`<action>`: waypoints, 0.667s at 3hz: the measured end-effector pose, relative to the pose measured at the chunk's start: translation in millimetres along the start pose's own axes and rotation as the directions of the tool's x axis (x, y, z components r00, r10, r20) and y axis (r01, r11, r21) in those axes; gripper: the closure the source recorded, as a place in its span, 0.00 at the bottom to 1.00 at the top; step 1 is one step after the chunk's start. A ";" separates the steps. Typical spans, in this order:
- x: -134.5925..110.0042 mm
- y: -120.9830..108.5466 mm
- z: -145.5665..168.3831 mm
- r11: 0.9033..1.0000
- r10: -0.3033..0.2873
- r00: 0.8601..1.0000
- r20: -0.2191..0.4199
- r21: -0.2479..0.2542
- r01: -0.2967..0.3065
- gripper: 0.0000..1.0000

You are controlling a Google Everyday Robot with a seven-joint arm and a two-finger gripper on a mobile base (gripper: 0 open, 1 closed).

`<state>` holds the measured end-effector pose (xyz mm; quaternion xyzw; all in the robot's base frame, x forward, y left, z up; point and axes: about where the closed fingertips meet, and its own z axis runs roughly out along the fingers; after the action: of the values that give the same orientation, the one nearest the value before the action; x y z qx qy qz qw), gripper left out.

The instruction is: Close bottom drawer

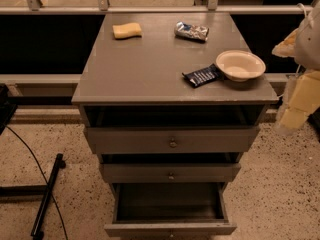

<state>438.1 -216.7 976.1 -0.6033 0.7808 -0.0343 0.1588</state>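
The grey cabinet (150, 64) has three drawers, all pulled out. The bottom drawer (170, 228) is pulled out farthest. Its empty inside shows from above, and its slim front lies at the lower edge of the view with the knob barely showing. The middle drawer (170, 173) and the top drawer (172, 140) stick out less. My gripper (294, 115) is a pale yellow and white shape at the right edge. It hangs beside the cabinet's right front corner, well above the height of its top, well above and right of the bottom drawer and touching nothing.
On the cabinet top lie a yellow sponge (126, 30), a silver snack bag (191, 31), a dark blue packet (202, 76) and a white bowl (240, 65). A black stand with a cable (46, 196) lies on the speckled floor at left. A rail runs behind the cabinet.
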 end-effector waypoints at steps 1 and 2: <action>0.0 0.0 0.0 1.000 0.000 1.000 0.000 0.000 0.000 0.00; -1.9 1.5 20.3 1.000 0.003 1.000 0.017 0.006 -0.003 0.00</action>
<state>443.0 -211.7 956.9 -0.6020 0.7802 -0.0311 0.1672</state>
